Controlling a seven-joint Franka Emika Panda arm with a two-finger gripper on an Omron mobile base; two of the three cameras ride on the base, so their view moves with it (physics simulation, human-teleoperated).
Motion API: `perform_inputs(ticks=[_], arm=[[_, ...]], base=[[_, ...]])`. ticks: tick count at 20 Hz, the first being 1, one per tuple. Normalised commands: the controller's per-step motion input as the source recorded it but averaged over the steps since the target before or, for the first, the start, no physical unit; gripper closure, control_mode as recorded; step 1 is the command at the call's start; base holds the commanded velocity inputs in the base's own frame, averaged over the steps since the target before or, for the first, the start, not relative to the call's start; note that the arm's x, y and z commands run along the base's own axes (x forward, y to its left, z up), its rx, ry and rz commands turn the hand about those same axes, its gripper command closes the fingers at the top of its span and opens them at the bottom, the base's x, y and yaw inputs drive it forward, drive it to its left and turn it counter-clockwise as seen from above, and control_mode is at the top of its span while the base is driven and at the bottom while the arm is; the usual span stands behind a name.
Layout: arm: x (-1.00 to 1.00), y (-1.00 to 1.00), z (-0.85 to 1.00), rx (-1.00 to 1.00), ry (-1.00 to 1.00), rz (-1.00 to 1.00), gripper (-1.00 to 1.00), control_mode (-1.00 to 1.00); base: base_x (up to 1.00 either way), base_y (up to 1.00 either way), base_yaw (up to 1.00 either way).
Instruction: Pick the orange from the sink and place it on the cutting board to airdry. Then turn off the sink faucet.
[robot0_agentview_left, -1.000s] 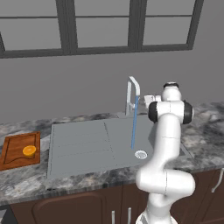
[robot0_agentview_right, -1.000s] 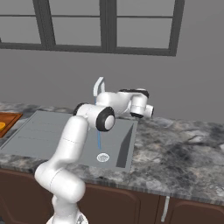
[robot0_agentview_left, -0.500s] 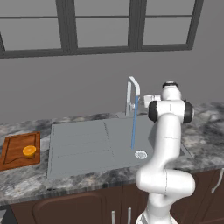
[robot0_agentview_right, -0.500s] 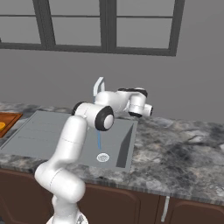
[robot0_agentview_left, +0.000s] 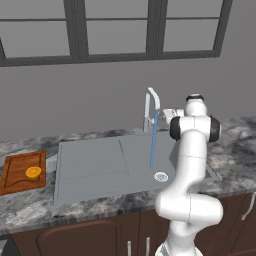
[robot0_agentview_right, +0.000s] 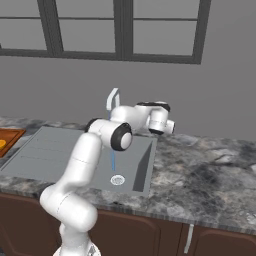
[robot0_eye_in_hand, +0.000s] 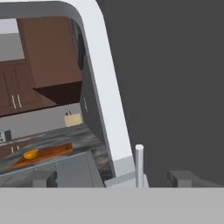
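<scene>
Jaws: spread, empty, either side of the thin silver faucet lever (robot0_eye_in_hand: 139, 165).
Risk: fingertips slip past it; blue water stream (robot0_agentview_left: 153, 142) runs on.

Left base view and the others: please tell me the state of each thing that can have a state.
sink faucet: running, a blue stream falls to the basin.
orange: resting on the cutting board, out of the sink.
cutting board: flat on the counter, left of the sink.
sink: holds no fruit.
tool: open, fingertips on either side of the faucet lever.
</scene>
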Motion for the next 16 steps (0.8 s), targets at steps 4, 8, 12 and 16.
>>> perform_inputs(ticks=[4,8,12,16], arm=[[0.24,0.93,0.29,0.0,-0.05,0.17,-1.0,-1.0],[0.37,1.0,0.3,-0.04,-0.02,0.13,-1.0,-1.0],[0.42,1.0,0.37,-0.09,-0.02,0.09,-1.0,-1.0],[0.48,1.0,0.39,-0.14,-0.02,0.05,-1.0,-1.0]], base=[[0.0,0.0,0.0],[0.0,0.0,0.0],[0.0,0.0,0.0],[0.0,0.0,0.0]])
